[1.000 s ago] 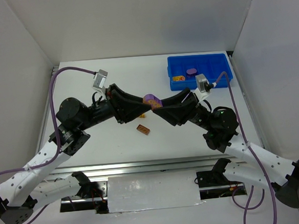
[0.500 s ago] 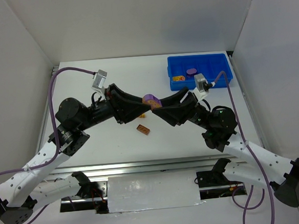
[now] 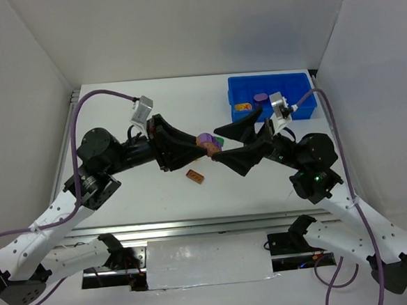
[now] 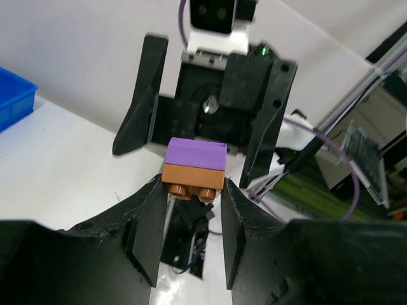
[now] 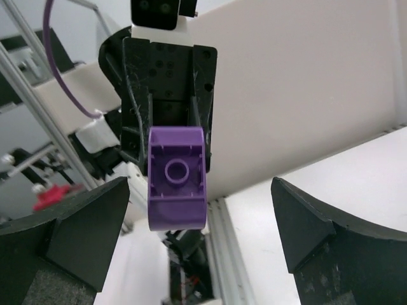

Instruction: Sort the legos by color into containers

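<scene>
Two joined bricks [image 4: 194,169], purple on brown, are being clamped by the left gripper [image 4: 193,192], purple end being presented to the wide-open right gripper [image 3: 216,144] directly opposite.

Upper brick [image 4: 194,154] is showing purple, lower brick [image 4: 193,181] brown-orange; tray [image 3: 293,83] is reading bright blue; loose brick [image 3: 195,175] is showing brown-orange; table [image 3: 179,98] is showing white.

This is a robotics lab test cell. Plain white panels [image 3: 181,28] wall in the white worktop [image 3: 248,191] on three sides, and aluminium framing [image 3: 195,226] runs along its near edge.
</scene>
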`<state>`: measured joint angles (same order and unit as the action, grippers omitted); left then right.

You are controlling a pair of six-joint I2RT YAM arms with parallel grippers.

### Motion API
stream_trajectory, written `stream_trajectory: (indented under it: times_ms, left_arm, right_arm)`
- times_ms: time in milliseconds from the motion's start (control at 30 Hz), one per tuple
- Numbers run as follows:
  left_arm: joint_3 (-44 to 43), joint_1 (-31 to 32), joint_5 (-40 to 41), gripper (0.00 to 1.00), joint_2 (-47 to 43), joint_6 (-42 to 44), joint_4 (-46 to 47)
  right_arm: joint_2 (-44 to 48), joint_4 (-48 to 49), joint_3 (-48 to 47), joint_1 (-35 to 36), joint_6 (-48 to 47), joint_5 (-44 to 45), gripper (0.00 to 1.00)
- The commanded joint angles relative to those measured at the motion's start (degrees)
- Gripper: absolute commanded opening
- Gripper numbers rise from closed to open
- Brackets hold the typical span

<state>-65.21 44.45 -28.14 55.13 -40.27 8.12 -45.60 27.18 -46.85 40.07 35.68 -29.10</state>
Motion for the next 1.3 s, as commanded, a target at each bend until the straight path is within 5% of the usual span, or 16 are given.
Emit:
stream_trajectory:
  times_ms: [0, 167, 467, 733, 933, 1267]
  left_arm:
    - [-3.7, 0.2, -4.9, 0.0, 1.1, 5.4, -2.2]
    - [-5.5, 0.2, -9.4, 0.0, 1.7, 12.0, -7.9]
    - [-6.2, 0.2, -9.3, 0.0, 2.2, 16.3, -15.7]
    - [-5.5, 0.2, -10.6, 0.0, 2.3, 16.9, -15.1]
    - [-5.7, 0.2, -12.1, 0.0, 3.3, 16.9, -14.4]
    - [-5.6, 0.2, -12.6, 0.0, 3.3, 16.9, -14.3]
  right_arm:
    - [0.6, -11.7, -7.3, -3.7, -6.5, -10.9, 1.0]
    - [-3.5, -28.8, -16.5, -4.5, -15.1, -20.8, 0.99]
    - [-6.2, -38.7, -19.9, -4.5, -18.5, -22.1, 0.85]
    - [-4.9, -36.2, -17.7, -4.3, -17.7, -22.9, 0.63]
    - [-5.5, -35.8, -17.7, -4.3, -17.8, -22.7, 0.36]
    - [-6.7, -33.9, -17.2, -4.3, -16.4, -23.8, 0.44]
